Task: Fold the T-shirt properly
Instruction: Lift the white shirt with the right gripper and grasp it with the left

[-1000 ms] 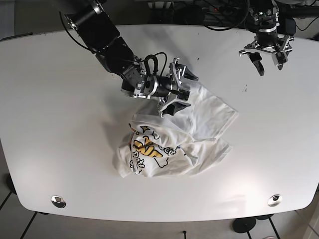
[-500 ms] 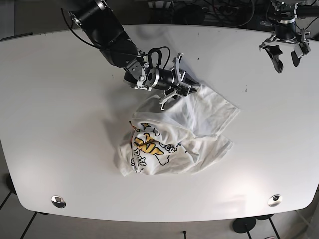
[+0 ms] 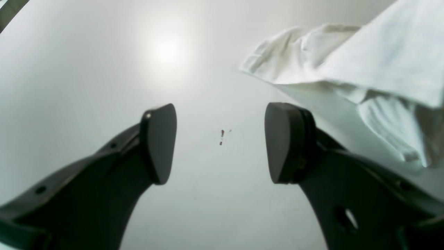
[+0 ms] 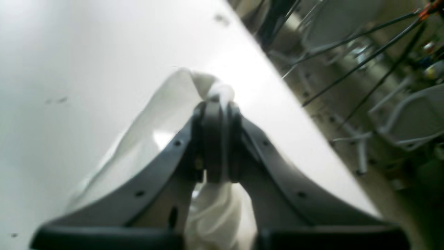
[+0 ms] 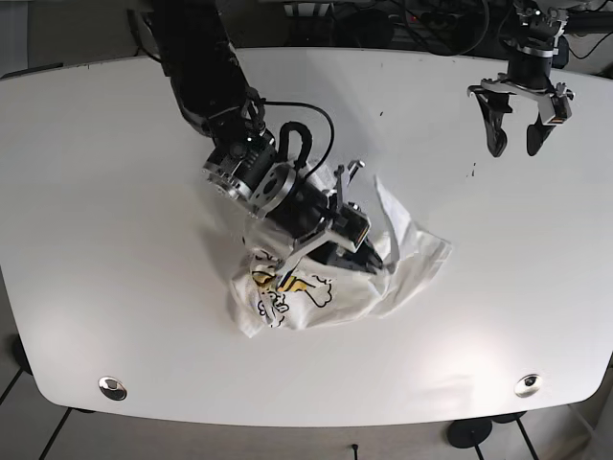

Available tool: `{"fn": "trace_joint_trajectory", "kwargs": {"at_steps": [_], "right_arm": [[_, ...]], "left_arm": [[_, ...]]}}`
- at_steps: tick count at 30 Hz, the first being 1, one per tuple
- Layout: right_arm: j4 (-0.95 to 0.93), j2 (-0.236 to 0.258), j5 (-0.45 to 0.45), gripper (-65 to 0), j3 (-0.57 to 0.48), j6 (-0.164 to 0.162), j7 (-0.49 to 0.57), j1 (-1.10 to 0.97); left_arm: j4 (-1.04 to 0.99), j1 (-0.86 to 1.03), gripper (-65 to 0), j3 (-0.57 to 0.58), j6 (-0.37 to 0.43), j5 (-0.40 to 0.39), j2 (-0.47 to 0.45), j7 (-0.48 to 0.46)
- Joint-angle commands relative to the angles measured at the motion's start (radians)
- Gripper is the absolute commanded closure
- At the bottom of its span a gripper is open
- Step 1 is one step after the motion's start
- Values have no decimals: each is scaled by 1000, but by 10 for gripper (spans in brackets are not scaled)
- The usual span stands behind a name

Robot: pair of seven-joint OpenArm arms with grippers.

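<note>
White and glossy, the rounded desk [image 5: 115,240] carries the crumpled white cotton T-shirt with a yellow cartoon print [image 5: 287,287] near its middle, bunched rather than spread, so folding has hardly begun. The right gripper [image 4: 215,139] has its fingers clenched on a pinch of the cloth, probably to drag it open. Well apart, the left gripper [image 5: 517,120] hangs released over bare desk, holding nothing, likely waiting for a free edge
</note>
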Motion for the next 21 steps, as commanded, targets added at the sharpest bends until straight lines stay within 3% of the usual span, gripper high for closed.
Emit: {"fn": "trace_joint_trajectory", "kwargs": {"at_steps": [1, 5, 8, 11, 13, 15, 17, 21], "right_arm": [[58, -41, 13, -19, 48, -6, 5, 76], [69, -98, 13, -19, 209, -6, -23, 205], [72, -101, 13, -19, 296, -6, -66, 268], [75, -101, 13, -21, 382, -6, -75, 291], [75, -98, 13, -21, 416, -6, -118, 306], [75, -97, 13, -21, 444, -6, -147, 312], [72, -97, 13, -21, 470, -6, -147, 324], [39, -97, 6, -21, 474, -6, -149, 427]], "left_arm": [[20, -13, -372, -4, 2, -10, -9, -21], [14, -84, -372, -4, 2, -5, -12, -9], [12, -214, -372, -12, 2, 15, -16, 124], [-5, -392, -372, 6, 2, 188, -10, 244], [-106, -504, -374, 72, 2, 295, -10, 267], [-212, -583, -374, 129, -1, 334, -10, 262], [-267, -610, -372, 197, -4, 337, -12, 262], [-298, -556, -372, 447, -7, 335, -15, 244]]}}
